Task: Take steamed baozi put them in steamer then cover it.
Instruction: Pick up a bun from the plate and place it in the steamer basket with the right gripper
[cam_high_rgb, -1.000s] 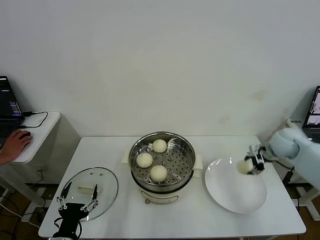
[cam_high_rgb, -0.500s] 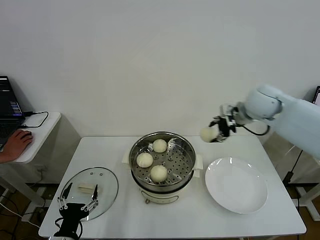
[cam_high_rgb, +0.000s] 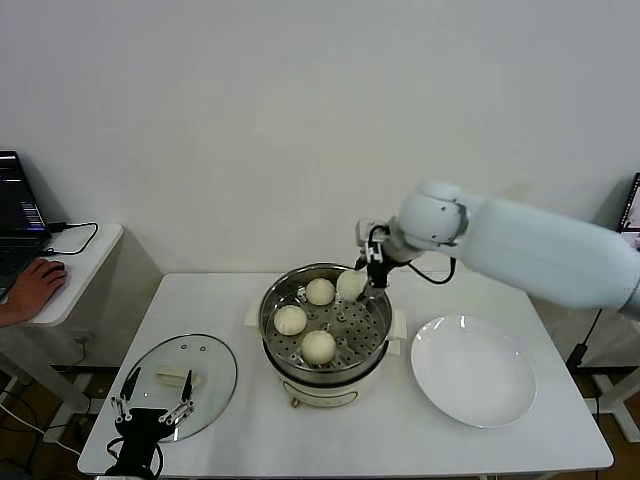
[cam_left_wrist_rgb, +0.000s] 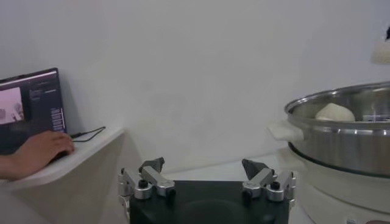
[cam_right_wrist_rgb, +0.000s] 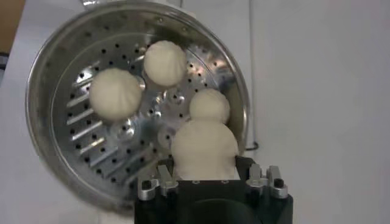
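Head view shows the right gripper (cam_high_rgb: 372, 268) has swung in from over the white plate (cam_high_rgb: 472, 372) at the table's right edge to hang above the back rim of the steamer (cam_high_rgb: 325, 320), clamped on the fourth baozi (cam_high_rgb: 351, 285). Three buns (cam_high_rgb: 318, 346) already lie on the perforated tray, so the plate is bare and, by the look of it, only the drop and the covering remain. The cover (cam_high_rgb: 183, 374) lies flat near the front-left corner of the table, with the left gripper (cam_high_rgb: 153, 411) parked at its near edge, jaws spread wide.

Left wrist view shows that gripper's fingers (cam_left_wrist_rgb: 152, 178) held apart and empty; the steamer is cut off at the frame edge and the cover is out of sight.

Right wrist view looks straight down on the held bun, which hides part of the tray below, but the fingertips show on either side of it and open tray is clearly seen around the three placed buns.
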